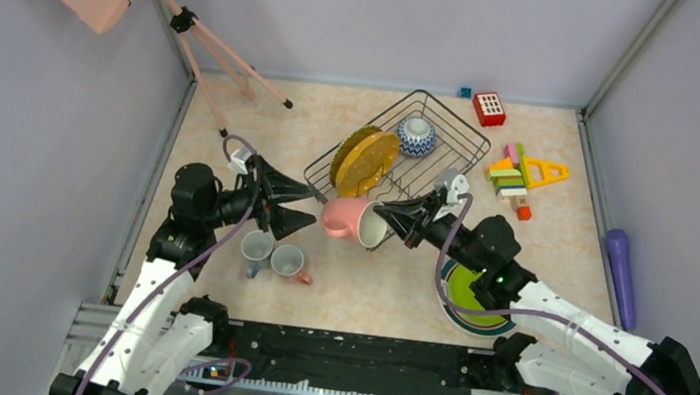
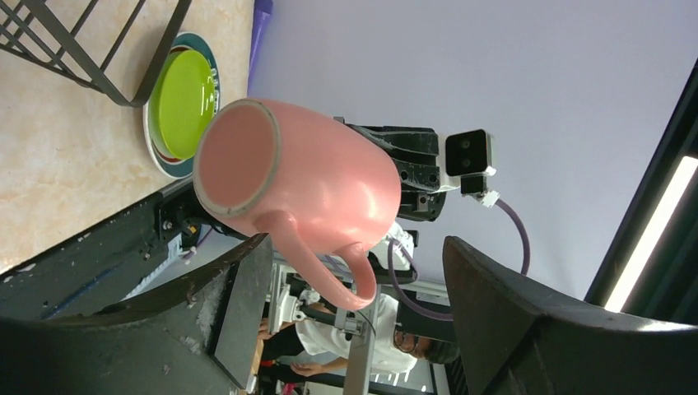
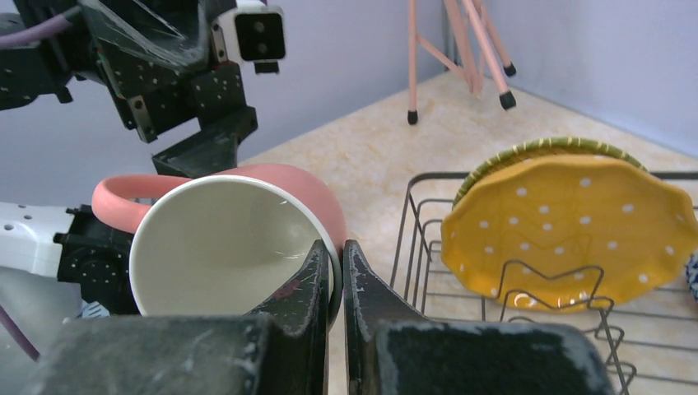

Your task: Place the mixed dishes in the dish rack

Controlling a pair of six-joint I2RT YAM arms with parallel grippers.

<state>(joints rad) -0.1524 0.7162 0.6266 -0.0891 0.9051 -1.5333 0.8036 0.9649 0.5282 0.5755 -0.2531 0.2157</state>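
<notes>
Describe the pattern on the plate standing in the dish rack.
Yellow plate with white dots; right wrist view.

Beige table [image 1: 386, 283] under dish rack [image 1: 435, 168], two mugs [image 1: 257, 247], stacked plates [image 1: 461, 284], toy blocks [image 1: 515, 177].

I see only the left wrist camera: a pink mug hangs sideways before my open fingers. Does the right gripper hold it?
Observer: Yes, the right gripper is shut on the rim of the pink mug.
Operator: What is in the dish rack?
Observer: The dish rack holds an upright yellow plate and a patterned bowl.
Operator: Any other mugs?
Observer: A grey mug and a second pink mug stand on the table.
</notes>
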